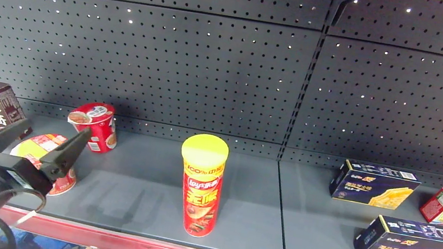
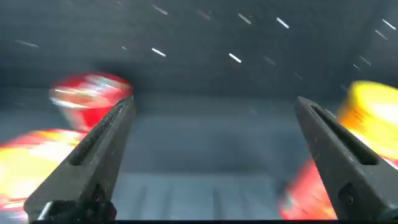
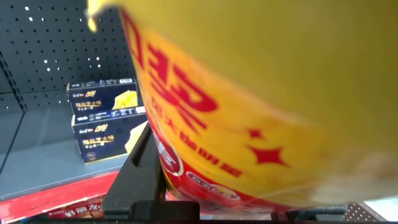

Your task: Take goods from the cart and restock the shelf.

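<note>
**Right claw loaded, left claw empty at the shelf**

Risks first:
- the tall red cardboard chip can with a yellow lid point(image 1: 200, 185) stands upright mid-shelf near the front lip; it is top-heavy, so a side brush from either arm probably tips it off the grey metal shelf point(image 1: 141, 191)
- the left gripper point(image 1: 58, 126) is spread wide with nothing in it, fingers over the yellow-and-red foil-lidded noodle bowl point(image 1: 36, 146), with the red paper noodle cup point(image 1: 94, 125) just behind; swinging in could shove either
- the right gripper point(image 3: 242, 186) looks clamped on a yellow-and-red printed container point(image 3: 261, 81), but I can't see how deep the grip sits, so it may slip on release

Position: the container sits between the right fingers, in front of the shelf, and the dark-blue cardboard boxes point(image 3: 106, 118) lie on the shelf beyond it. Best open slot, I'd judge, is between the chip can and those boxes
</note>
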Robot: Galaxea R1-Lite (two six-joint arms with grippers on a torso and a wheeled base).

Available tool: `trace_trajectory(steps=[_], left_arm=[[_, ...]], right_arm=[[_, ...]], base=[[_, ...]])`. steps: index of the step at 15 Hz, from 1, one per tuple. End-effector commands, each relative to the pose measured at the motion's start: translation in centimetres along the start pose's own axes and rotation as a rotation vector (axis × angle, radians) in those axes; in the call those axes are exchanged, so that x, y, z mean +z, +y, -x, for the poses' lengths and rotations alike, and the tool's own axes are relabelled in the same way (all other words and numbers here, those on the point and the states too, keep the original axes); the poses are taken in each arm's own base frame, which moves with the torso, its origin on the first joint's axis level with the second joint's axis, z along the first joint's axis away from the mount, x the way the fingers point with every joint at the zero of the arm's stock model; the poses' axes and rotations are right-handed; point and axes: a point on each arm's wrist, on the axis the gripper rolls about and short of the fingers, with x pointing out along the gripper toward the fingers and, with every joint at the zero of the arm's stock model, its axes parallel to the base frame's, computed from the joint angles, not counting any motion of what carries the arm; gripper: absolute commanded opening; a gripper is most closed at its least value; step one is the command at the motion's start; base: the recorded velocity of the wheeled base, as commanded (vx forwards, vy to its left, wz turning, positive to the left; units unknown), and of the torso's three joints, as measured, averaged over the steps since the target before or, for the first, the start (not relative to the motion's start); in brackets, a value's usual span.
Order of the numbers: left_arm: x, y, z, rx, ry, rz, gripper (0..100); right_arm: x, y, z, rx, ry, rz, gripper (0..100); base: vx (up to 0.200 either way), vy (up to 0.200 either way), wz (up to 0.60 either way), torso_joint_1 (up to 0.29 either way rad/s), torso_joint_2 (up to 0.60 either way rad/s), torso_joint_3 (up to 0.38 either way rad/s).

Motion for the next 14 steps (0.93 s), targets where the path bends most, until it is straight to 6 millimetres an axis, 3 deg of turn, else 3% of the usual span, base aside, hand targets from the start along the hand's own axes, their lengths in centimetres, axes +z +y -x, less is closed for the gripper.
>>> trace_trajectory(steps=[1,3,7,8,14], left_arm=[[0.5,1.6,1.8,0.073,-0.029,-0.013,100],[0.2,2.3,2.4,0.09,-0.002,-0.05,100],[0.3,3.0,2.6,0.096,-0.003,-0.094,100],[0.3,3.1,2.6,0.102,-0.002,-0.101,100],[-0.2,3.1,2.2,0.104,0.032,-0.107,100]], right_arm=[[0.0,0.0,-0.2,0.003,0.008,0.0,0],[0.4,0.0,-1.1,0.016,0.042,0.0,0],[3.9,1.2,-7.6,0.213,0.066,-0.026,0],[4.2,1.5,-8.3,0.272,0.074,-0.027,0],[2.6,2.2,-6.7,0.743,0.2,-0.071,0]], base=[[0.0,0.0,0.0,0.0,0.0,0.0],[0.0,0.0,0.0,0.0,0.0,0.0],[0.0,0.0,0.0,0.0,0.0,0.0],[0.0,0.0,0.0,0.0,0.0,0.0],[0.0,0.0,0.0,0.0,0.0,0.0]])
